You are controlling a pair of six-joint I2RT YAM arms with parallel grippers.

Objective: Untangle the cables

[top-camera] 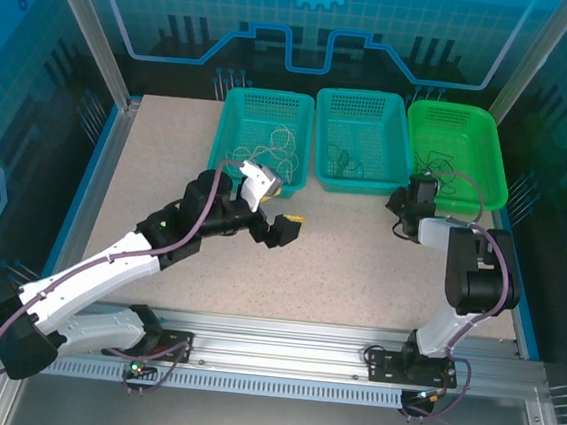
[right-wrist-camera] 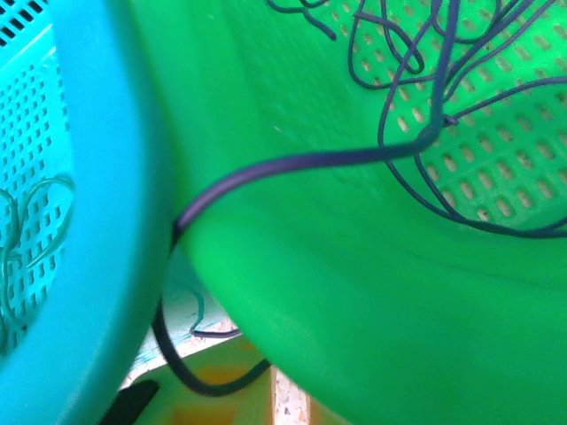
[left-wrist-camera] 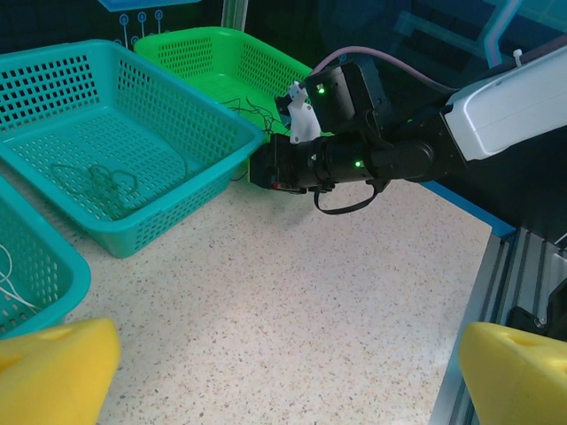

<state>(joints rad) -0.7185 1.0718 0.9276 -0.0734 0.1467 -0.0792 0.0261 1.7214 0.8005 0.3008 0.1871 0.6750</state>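
Along the near edge of the desk (top-camera: 358, 270), both arms rise from their bases on the rail. The left arm stretches forward and to the right across the speckled top. Its left hand (top-camera: 284, 205) sits just short of the left teal basket (top-camera: 221, 131), jaws spread wide with nothing between them. In its own wrist view the yellow pads (left-wrist-camera: 53, 372) fill the two bottom corners, cut off by the frame, with bare desk between them.

The right arm folds into a tight upright elbow, then reaches left and forward. That puts the right hand (top-camera: 418, 188) at the near left corner of the green basket (top-camera: 497, 163). From the left wrist view it reads as a dark block against that corner, its fingers lost in the black body. Its own camera is pressed close to the green wall and blurred, with only a smear of yellow at the bottom edge. The jaws are nearly closed, but I cannot tell whether they grip anything.

The dark cables (right-wrist-camera: 425, 88) lie tangled on the green basket's floor. One strand (right-wrist-camera: 292, 164) climbs out over the wall, drops into the gap beside the middle teal basket (right-wrist-camera: 97, 221) and loops near that yellow smear. The green cables (left-wrist-camera: 97, 181) curl on the middle basket's floor. The pale cables (top-camera: 269, 156) lie in the left teal basket.
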